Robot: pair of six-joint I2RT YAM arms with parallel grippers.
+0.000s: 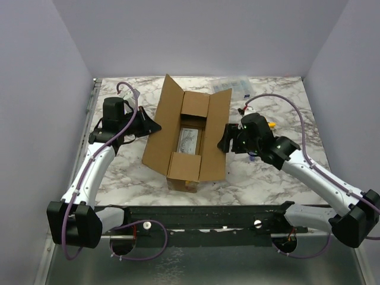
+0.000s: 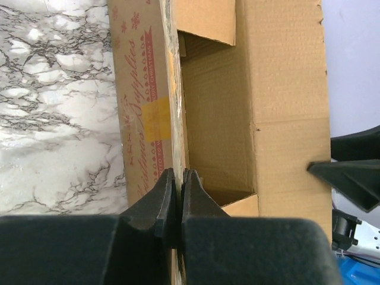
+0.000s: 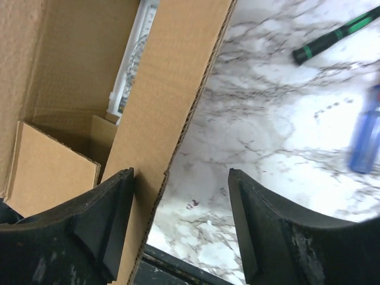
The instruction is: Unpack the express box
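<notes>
The express box [image 1: 185, 138] lies open in the middle of the table, its long flaps turned out and its short flaps leaning inward. A white flat item [image 1: 190, 142] lies inside; it also shows in the right wrist view [image 3: 133, 53]. My left gripper [image 1: 155, 126] is shut on the edge of the box's left long flap [image 2: 142, 107], with the jaws [image 2: 178, 181] pinching the taped edge. My right gripper [image 1: 224, 139] is open at the right long flap [image 3: 172, 89]. In the right wrist view the gripper [image 3: 181, 202] straddles that flap's edge, and the flap rests against the left finger [image 3: 116, 208].
A clear plastic organiser case [image 1: 233, 83] sits at the back right. A green-and-black pen [image 3: 335, 37] and a blue tool [image 3: 368, 130] lie on the marble to the right of the box. The black base rail [image 1: 202, 215] runs along the near edge.
</notes>
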